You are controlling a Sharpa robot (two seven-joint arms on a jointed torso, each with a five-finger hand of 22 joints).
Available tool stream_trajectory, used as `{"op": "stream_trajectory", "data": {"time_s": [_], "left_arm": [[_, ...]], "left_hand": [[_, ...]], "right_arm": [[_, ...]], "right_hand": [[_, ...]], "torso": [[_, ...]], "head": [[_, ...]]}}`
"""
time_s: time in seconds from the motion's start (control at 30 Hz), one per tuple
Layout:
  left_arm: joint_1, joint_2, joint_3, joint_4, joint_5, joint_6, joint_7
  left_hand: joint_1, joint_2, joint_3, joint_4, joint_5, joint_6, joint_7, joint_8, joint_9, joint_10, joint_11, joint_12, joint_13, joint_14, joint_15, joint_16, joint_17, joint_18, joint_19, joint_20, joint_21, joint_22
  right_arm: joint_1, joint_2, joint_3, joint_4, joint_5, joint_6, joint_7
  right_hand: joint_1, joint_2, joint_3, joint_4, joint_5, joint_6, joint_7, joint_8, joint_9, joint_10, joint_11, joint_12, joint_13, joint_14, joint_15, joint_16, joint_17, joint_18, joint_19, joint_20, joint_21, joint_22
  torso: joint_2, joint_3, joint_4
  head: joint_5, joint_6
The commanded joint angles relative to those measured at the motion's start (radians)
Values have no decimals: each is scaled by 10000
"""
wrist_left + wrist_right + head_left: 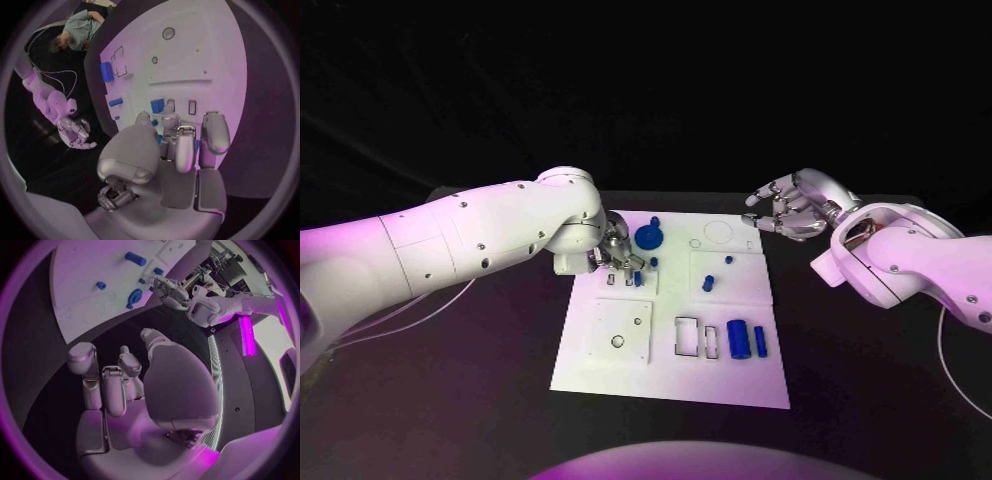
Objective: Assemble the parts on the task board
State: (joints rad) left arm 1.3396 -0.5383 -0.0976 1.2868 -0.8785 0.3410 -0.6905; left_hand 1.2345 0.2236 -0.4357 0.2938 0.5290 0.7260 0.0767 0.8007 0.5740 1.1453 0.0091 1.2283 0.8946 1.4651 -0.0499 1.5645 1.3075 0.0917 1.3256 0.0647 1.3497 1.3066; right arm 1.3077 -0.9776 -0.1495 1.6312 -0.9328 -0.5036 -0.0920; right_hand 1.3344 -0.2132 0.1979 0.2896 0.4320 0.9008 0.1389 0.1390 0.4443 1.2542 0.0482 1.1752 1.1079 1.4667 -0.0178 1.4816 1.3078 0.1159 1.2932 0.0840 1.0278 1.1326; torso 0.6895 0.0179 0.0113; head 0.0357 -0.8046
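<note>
The task board [668,375] lay in the middle of the counter [877,400], running from the frame's centre toward the lower middle. The left hand [620,256] sat over the board's upper left part, beside a small part [638,278] just below it. A round part [649,237] stood at the board's upper edge, right of that hand. Two small parts [708,283] lay near the board's centre. Lower right on the board, two long parts [737,340] lay side by side, with a rectangular slot [687,337] to their left. The right hand [790,210] hung off the board, above its upper right corner.
</note>
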Motion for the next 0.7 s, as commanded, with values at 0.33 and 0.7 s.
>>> {"op": "stream_trajectory", "data": {"time_s": [0.33,0.7], "left_arm": [[-23,81,0,-28,117,197,16],[-25,89,-1,-7,152,324,-3]], "left_hand": [[331,1,-13,-21,-86,88,-14,-37,-54,-67,-18,30,11,1056,70,63,2633,-139,43,58,-36,28],[639,-56,-183,-10,1018,171,-68,-24,-200,-58,-67,42,-18,1056,30,63,2633,-138,56,21,-74,79]], "right_arm": [[-20,28,-1,-11,-20,171,-20],[-26,25,-2,-11,-19,180,-23]], "right_hand": [[-145,-4,70,16,75,34,-63,67,22,60,13,62,11,548,-37,17,828,94,84,19,8,0],[-150,-3,73,16,78,37,-63,70,23,59,13,60,7,546,-37,13,820,95,82,18,2,-4]], "torso": [[-16,-3,5],[-6,-8,15]], "head": [[-1,-50],[-5,-61]]}}
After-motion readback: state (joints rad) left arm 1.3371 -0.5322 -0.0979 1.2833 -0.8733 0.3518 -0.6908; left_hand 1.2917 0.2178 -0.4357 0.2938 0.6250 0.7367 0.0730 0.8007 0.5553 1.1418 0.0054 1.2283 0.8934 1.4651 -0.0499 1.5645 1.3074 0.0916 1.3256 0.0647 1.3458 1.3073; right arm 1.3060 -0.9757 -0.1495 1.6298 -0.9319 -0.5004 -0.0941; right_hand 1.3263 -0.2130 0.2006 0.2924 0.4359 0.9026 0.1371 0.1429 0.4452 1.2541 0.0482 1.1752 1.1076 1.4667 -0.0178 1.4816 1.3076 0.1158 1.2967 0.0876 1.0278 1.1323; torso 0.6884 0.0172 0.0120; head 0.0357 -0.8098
